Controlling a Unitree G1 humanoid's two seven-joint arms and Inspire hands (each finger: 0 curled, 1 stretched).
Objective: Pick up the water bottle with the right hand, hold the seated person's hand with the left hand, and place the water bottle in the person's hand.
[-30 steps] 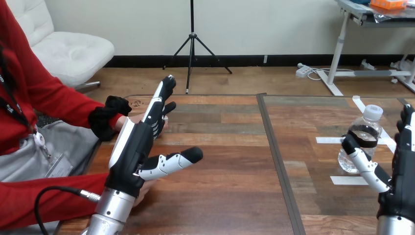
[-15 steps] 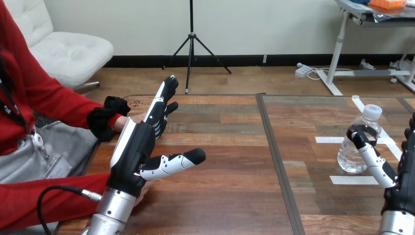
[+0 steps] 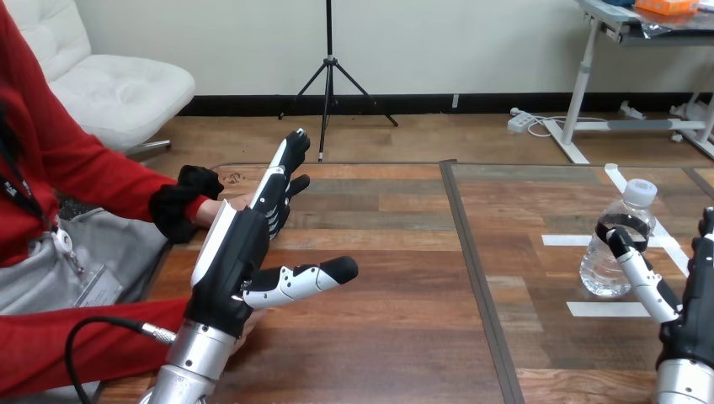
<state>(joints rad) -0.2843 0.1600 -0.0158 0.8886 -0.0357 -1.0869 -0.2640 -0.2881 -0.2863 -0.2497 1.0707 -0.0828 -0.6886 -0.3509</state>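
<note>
Over the last second the right hand (image 3: 695, 295) has drawn back toward the view's right edge and sits a little lower, while the left hand (image 3: 231, 261) has stayed almost still; the water bottle (image 3: 636, 209) has not moved. In the head view the bottle stands upright on the wooden table (image 3: 396, 278), well over on its right side among strips of white tape (image 3: 598, 309), capped and about a third full. The right hand is open beside it: its thumb reaches out straight, with the tip lying across the front of the bottle's dark label, and its fingers stand upright at the frame's edge, so nothing is gripped. Whether the thumb actually touches the bottle cannot be told. On the left side of the table the left hand is also open, fingers straight and pointing away, thumb spread wide to the right, holding nothing. The person's hand (image 3: 217, 208) lies just behind it, mostly hidden, and contact between the two cannot be judged. The step in hand appears to be the first one, picking up the bottle, and it is not yet done. The next move likely calls for bringing the right palm in against the bottle's side and curling fingers and thumb round it before lifting.
</note>
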